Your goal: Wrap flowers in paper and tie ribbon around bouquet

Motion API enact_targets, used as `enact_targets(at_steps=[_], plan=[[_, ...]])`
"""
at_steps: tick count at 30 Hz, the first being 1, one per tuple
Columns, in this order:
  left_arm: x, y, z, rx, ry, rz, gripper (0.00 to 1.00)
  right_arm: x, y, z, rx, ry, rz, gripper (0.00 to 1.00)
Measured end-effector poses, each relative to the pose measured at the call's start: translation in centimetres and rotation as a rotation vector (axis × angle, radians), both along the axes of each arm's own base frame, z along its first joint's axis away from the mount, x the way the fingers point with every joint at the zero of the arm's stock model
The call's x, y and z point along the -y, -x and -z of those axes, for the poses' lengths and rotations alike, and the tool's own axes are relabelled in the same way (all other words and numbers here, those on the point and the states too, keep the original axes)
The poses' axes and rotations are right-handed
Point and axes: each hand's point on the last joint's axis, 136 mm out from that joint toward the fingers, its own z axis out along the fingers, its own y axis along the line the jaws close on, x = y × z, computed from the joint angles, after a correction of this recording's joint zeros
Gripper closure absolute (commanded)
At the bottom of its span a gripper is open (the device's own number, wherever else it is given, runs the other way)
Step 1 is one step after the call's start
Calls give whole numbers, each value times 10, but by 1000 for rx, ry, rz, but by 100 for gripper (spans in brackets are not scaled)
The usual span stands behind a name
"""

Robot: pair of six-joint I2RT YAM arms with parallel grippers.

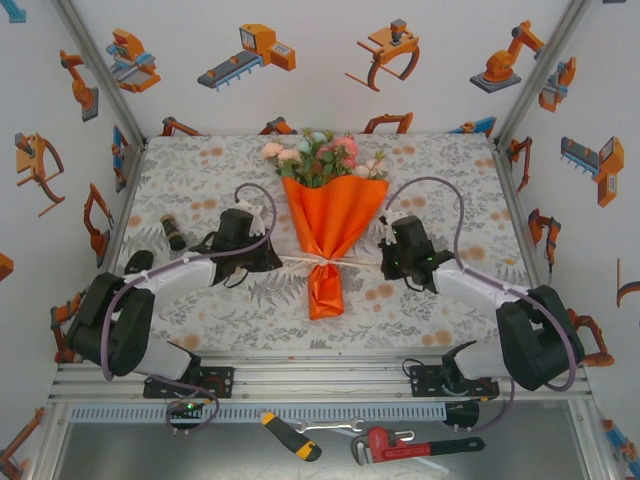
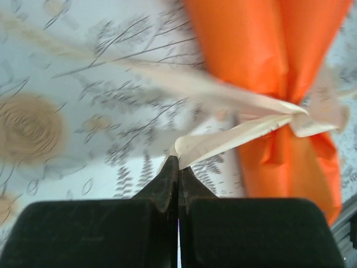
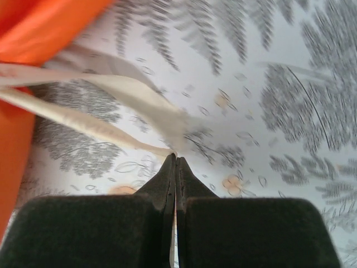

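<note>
At the centre of the table (image 1: 440, 180), top view, the bouquet (image 1: 330, 215) lies with blooms toward 12 o'clock, the ribbon (image 1: 300, 262) tied round its neck and running toward 9 and 3; a dark cylinder (image 1: 173, 233) lies far out at 9, a screwdriver (image 1: 291, 437) and wrench (image 1: 398, 443) at 6. Left wrist view: the left gripper (image 2: 178, 162) is clamped on one ribbon end, with the orange paper (image 2: 262, 56) at 1 o'clock. Right wrist view: the right gripper (image 3: 175, 162) pinches the other end.

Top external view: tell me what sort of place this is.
Probably a robot-lab test booth, not a florist's: white walls covered in orange robot stickers, an aluminium rail at the front, and a red pipe wrench and screwdriver lying below it.
</note>
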Motion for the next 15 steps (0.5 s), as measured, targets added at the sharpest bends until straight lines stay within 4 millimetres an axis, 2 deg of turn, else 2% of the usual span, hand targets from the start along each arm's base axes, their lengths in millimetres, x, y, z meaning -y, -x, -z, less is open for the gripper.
enact_targets(at_steps=[3,6,8,11,13,15], plan=[[-19,4,17,-70,-17,-70,100,19,-2,5,-41,-78,134,100],[-31,1,24,-112,-8,-123,100,40,-8,7,-76,-164,267,100],[-30,1,26,-130,11,-131,100,47,-9,9,-101,-202,322,100],[-29,1,28,-149,27,-142,98,47,-9,9,-119,-243,343,100],[-31,0,27,-153,35,-156,81,43,-9,7,-129,-280,333,85],[-32,-2,24,-146,54,-165,65,40,-8,3,-136,-315,319,65]])
